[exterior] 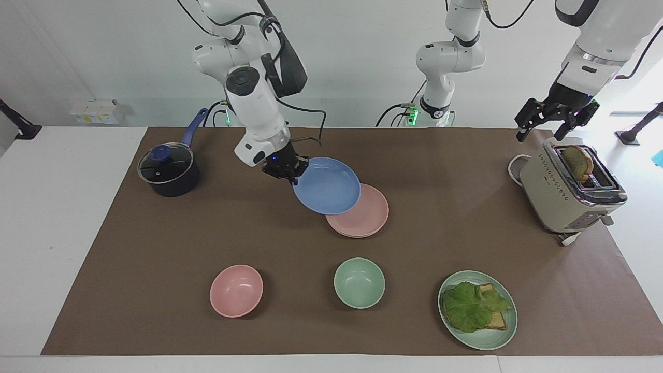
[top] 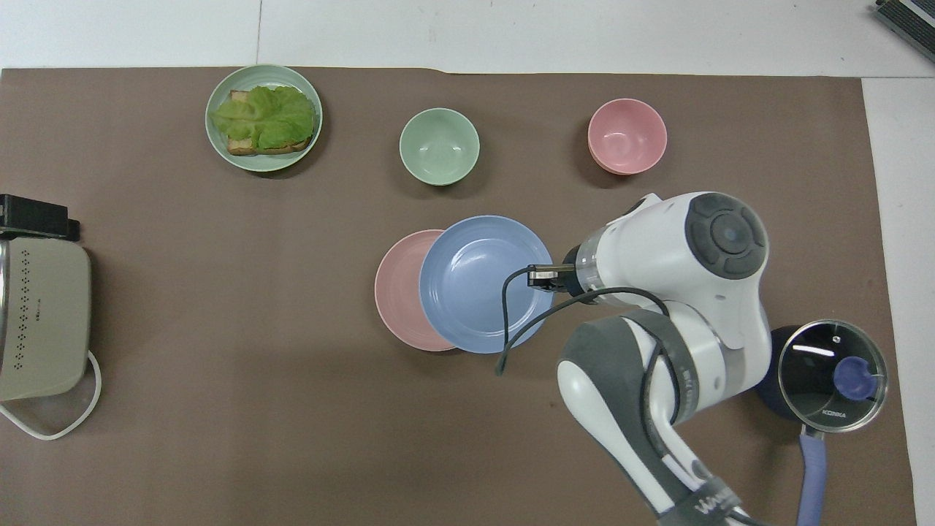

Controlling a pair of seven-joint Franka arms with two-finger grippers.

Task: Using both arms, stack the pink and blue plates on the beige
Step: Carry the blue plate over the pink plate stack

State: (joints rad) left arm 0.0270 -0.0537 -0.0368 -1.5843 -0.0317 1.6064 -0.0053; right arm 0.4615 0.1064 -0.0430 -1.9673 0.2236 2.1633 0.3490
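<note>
Reading the overhead view as a clock face: the brown mat (exterior: 155,248) covers nearly the whole table, and the action is at its centre. The right arm (exterior: 256,111) reaches in over the middle, and the right gripper (exterior: 288,172) is clenched on the rim of the blue plate (exterior: 329,186), gripping it at that plate's three o'clock. The plate is up in the air and tilted, its gripped edge high. It hangs over the pink plate (exterior: 370,217) and covers that one's three o'clock side.

The pink plate lies flat at the mat's centre. There is a second, paler rim under its edge. That may be the beige plate, but it's too thin a sliver to be sure.

Over at nine o'clock sits the beige toaster (exterior: 564,197) with a slice of bread (exterior: 577,161) standing in its slot. The left arm waits there, and the left gripper (exterior: 551,124) hangs above the toaster's robot-side end with its fingers spread, holding nothing.

At four o'clock is a dark saucepan (exterior: 167,173) with a glass lid on it and a blue handle. At eleven is the green plate (exterior: 481,339) carrying lettuce on bread. At twelve is the green bowl (exterior: 359,283), and at one the pink bowl (exterior: 236,290), both upright and standing apart on the mat.
</note>
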